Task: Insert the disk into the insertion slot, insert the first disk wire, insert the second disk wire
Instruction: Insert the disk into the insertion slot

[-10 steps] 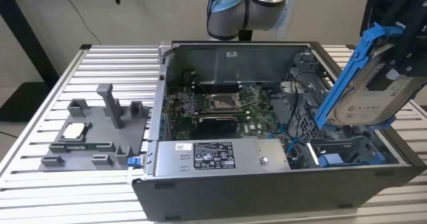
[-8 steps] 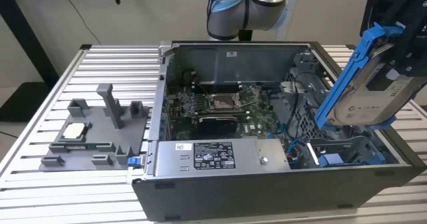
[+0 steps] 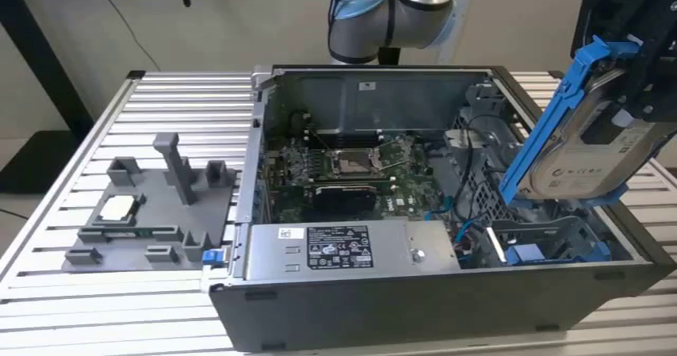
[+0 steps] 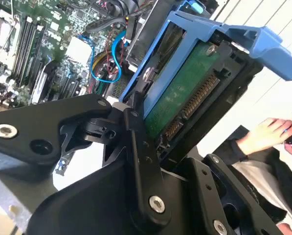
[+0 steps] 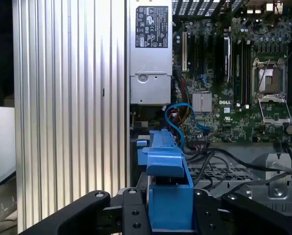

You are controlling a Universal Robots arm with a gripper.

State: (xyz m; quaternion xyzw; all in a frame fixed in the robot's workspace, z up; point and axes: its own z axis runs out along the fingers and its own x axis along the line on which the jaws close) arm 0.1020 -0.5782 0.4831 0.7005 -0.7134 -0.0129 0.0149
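Observation:
The disk (image 3: 587, 162), a silver drive with a pale label in a bright blue carrier, hangs tilted above the right end of the open computer case (image 3: 423, 308). My gripper (image 3: 626, 94) is shut on it from above at the exterior view's right. In the second wrist view the disk (image 4: 185, 93) shows its green board and connector between my black fingers (image 4: 136, 137). In the first wrist view the blue carrier (image 5: 168, 196) sits between them. The insertion slot (image 3: 545, 233) lies right below the disk in the grey perforated drive cage. A blue cable (image 5: 177, 115) loops beside the cage.
Another blue-fronted carrier (image 3: 534, 253) sits in the cage. The power supply (image 3: 349, 249) and motherboard (image 3: 349, 170) fill the case. A grey plastic fixture tray (image 3: 148, 213) stands on the slatted table (image 3: 63, 292) at the exterior view's left. A person's hand (image 4: 265, 132) is nearby.

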